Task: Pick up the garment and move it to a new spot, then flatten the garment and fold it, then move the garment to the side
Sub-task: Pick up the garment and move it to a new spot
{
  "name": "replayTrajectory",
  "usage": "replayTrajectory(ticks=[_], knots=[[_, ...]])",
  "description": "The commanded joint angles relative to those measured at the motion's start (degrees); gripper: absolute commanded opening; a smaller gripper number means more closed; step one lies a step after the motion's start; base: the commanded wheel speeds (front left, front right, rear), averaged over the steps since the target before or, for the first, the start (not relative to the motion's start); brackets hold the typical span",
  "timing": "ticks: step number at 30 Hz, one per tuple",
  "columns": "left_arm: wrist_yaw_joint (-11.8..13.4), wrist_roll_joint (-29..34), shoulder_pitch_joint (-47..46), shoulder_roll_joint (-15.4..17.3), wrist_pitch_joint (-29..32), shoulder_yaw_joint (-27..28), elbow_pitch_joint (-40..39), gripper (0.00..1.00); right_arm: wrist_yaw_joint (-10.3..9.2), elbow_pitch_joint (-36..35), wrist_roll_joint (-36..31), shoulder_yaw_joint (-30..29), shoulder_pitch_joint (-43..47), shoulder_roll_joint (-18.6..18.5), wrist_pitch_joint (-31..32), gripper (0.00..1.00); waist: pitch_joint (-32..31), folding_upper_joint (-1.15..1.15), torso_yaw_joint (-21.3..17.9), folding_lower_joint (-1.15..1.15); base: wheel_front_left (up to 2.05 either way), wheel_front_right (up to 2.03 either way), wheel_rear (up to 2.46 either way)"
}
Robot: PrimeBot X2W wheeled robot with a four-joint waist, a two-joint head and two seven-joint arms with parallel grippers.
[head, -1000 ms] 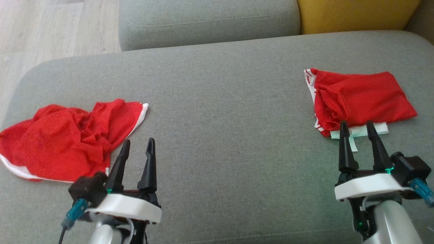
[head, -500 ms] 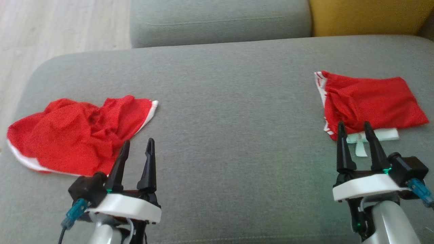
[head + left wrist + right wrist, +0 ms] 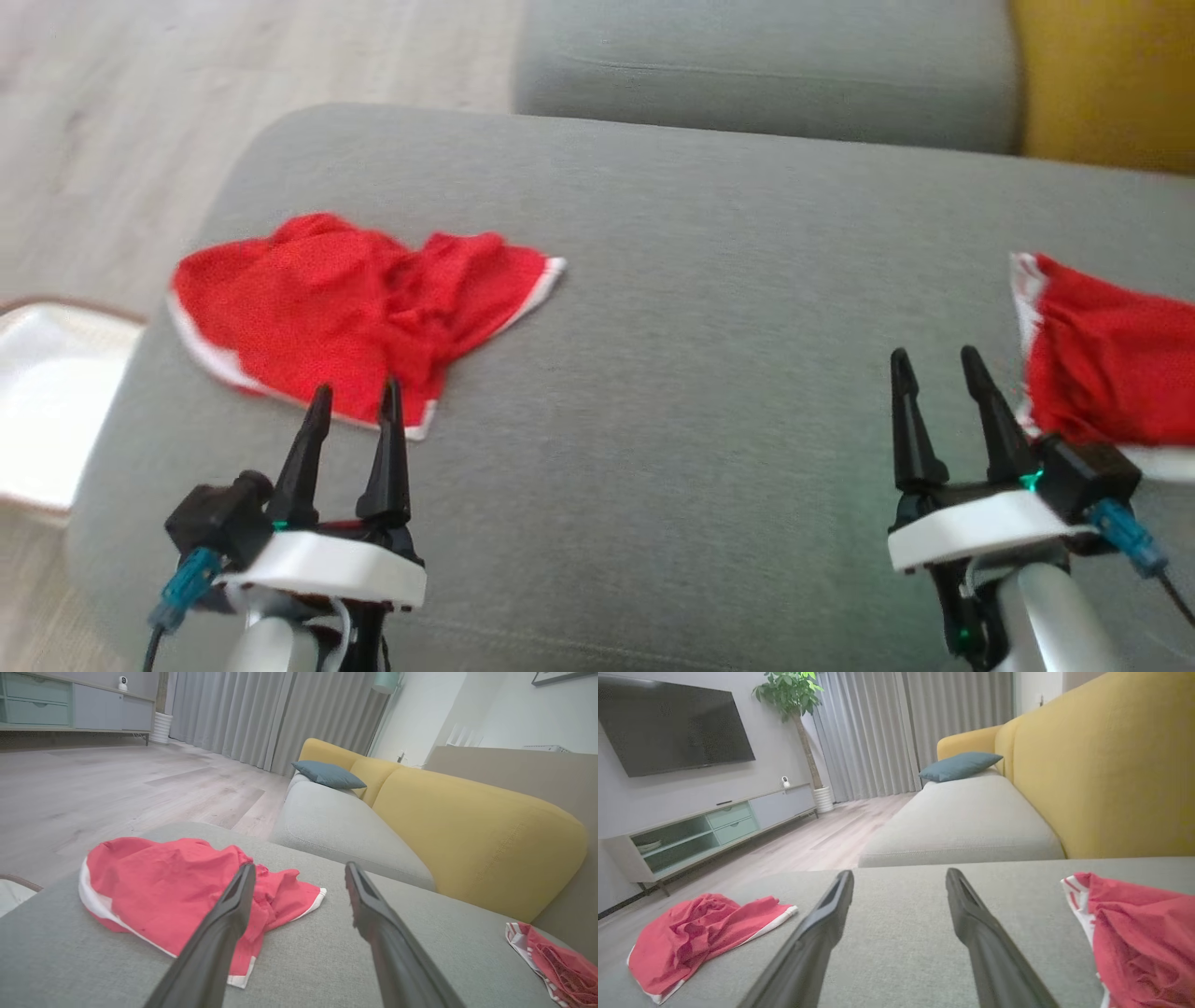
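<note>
A crumpled red garment (image 3: 355,308) with white trim lies on the left part of the grey cushion (image 3: 672,327). My left gripper (image 3: 357,387) is open, and its fingertips reach the garment's near edge with nothing between them. The left wrist view shows the same garment (image 3: 163,891) lying under and beyond the left finger of the open left gripper (image 3: 300,865). A second red garment (image 3: 1111,373), folded, lies at the right edge. My right gripper (image 3: 934,355) stands open just left of it, holding nothing. The right wrist view has both the crumpled garment (image 3: 696,938) and the folded one (image 3: 1143,938).
A white tray (image 3: 47,401) sits on the floor beside the cushion's left end. Behind the cushion are a grey sofa seat (image 3: 766,65) and a yellow backrest (image 3: 1111,84). Pale wood floor (image 3: 187,93) lies at the far left.
The head camera has swung left, so the whole picture has shifted right. Both grippers stay open and empty. The left fingertips now overlap the crumpled garment's near edge.
</note>
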Motion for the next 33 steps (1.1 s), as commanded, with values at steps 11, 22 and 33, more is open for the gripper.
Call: replayTrajectory(ticks=[11, 22, 33], knots=[[-0.7, 1.4, -0.8, 0.4, -0.3, 4.8, -1.9, 1.0, 0.17, -0.9, 2.4, 4.8, 0.1, -0.1, -0.6, 1.0, -0.4, 0.0, 10.9, 0.0, 0.0, 0.0, 0.0], [-1.0, 1.6, -0.5, 0.4, -0.3, 7.0, -2.2, 1.0, 0.17, -0.3, 3.2, 6.5, 0.0, -0.1, -0.6, 1.0, -0.1, 0.0, 13.1, 0.0, 0.0, 0.0, 0.0], [-1.0, 1.3, -2.3, 0.4, -0.3, 9.2, -1.6, 1.0, 0.17, -0.8, 0.7, 4.7, -1.2, -0.1, -0.2, 1.0, 3.2, 0.0, 11.5, 0.0, 0.0, 0.0, 0.0]])
